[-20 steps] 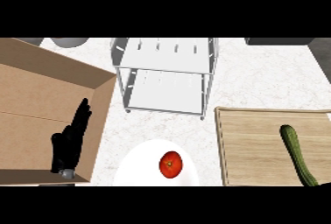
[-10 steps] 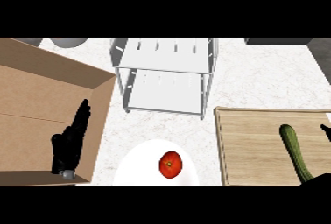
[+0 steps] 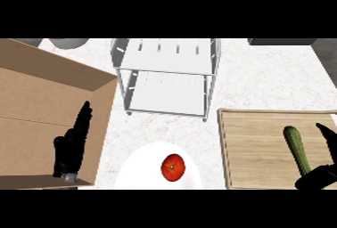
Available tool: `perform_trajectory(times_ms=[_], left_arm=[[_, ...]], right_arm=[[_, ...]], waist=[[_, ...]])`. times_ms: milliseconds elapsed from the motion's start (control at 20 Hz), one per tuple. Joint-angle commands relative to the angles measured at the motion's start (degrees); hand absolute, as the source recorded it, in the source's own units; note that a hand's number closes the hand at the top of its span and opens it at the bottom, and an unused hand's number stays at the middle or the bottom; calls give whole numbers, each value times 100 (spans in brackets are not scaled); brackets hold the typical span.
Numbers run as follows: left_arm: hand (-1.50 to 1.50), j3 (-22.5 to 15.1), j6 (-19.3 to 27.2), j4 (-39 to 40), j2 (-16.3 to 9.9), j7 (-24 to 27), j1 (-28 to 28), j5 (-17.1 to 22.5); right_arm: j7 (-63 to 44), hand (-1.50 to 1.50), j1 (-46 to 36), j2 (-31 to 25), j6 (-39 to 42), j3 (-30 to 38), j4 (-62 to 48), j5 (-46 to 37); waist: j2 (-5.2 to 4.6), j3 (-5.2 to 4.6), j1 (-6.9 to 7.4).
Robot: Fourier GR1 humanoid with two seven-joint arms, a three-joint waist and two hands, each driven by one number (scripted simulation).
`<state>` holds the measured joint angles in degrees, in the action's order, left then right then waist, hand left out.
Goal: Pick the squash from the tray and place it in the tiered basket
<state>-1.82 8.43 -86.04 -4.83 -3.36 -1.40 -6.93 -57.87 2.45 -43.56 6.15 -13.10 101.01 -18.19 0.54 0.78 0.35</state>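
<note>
A long green squash lies lengthwise on the wooden tray at the right. My right hand comes in at the lower right corner, just right of the squash, with fingers and thumb spread apart towards it and nothing held. The white tiered basket stands at the top centre, its shelves bare. My left hand rests open at the left, fingers up, over the wall of a cardboard box.
A brown cardboard box fills the left side. A white plate with a red tomato sits at the bottom centre. A grey round object shows at the top left, a dark edge at the top right.
My right hand has come into view at the lower right and risen beside the squash. The left hand and the squash have not moved.
</note>
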Motion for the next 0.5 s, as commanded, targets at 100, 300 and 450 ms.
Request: perform_trajectory(times_ms=[100,300,450], left_arm=[[0,-85,-48,275,176,-126,-407,32],[0,-80,155,480,340,189,-481,-139],[0,206,-130,376,67,-96,-277,70]], right_arm=[[-258,-150,-298,226,376,-83,-340,15],[-116,-150,-147,355,327,-49,-535,17],[347,-150,-9,296,372,179,-885,93]], waist=[[-64,-80,18],[-64,-81,-11],[-61,-78,-35]])
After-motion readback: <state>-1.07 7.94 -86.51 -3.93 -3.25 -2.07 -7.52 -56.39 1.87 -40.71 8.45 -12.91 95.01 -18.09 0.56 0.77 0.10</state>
